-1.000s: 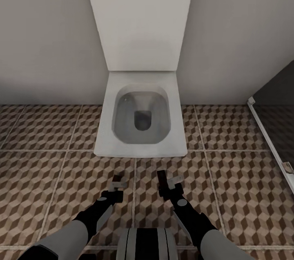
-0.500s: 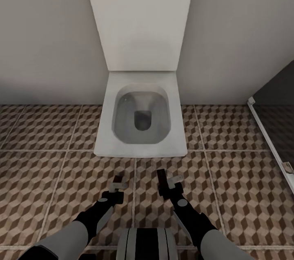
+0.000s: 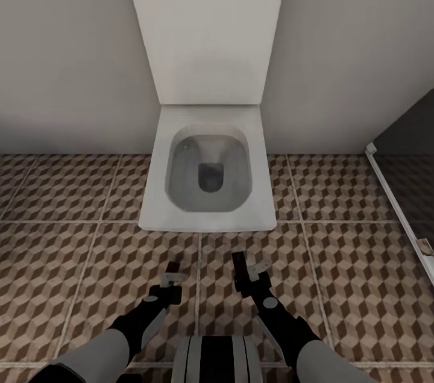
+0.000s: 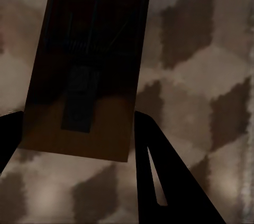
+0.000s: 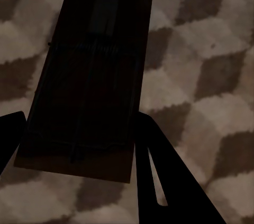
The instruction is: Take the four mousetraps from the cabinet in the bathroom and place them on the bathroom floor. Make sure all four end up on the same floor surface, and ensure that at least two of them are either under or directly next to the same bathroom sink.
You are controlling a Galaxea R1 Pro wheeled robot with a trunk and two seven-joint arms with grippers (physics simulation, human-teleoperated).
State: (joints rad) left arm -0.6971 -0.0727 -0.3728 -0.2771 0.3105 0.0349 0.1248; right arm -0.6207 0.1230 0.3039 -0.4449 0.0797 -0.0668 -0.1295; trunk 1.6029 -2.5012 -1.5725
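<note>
Lower now: mousetraps (image 4: 84, 71) between end-effector fingers (image 4: 159, 182)

Both arms reach forward and down, side by side, left claw (image 3: 173, 276) and right claw (image 3: 248, 271) each clamped.

bathroom: white toilet (image 3: 208, 175), cube-patterned floor tiles (image 3: 78, 250).

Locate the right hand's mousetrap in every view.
Head view: mousetrap, dark, in the right hand, below the toilet.
Right wrist view: the dark board between the fingers.
Left wrist view: the left hand's other trap instead.
Shared landmark: cube-patterned floor.
</note>
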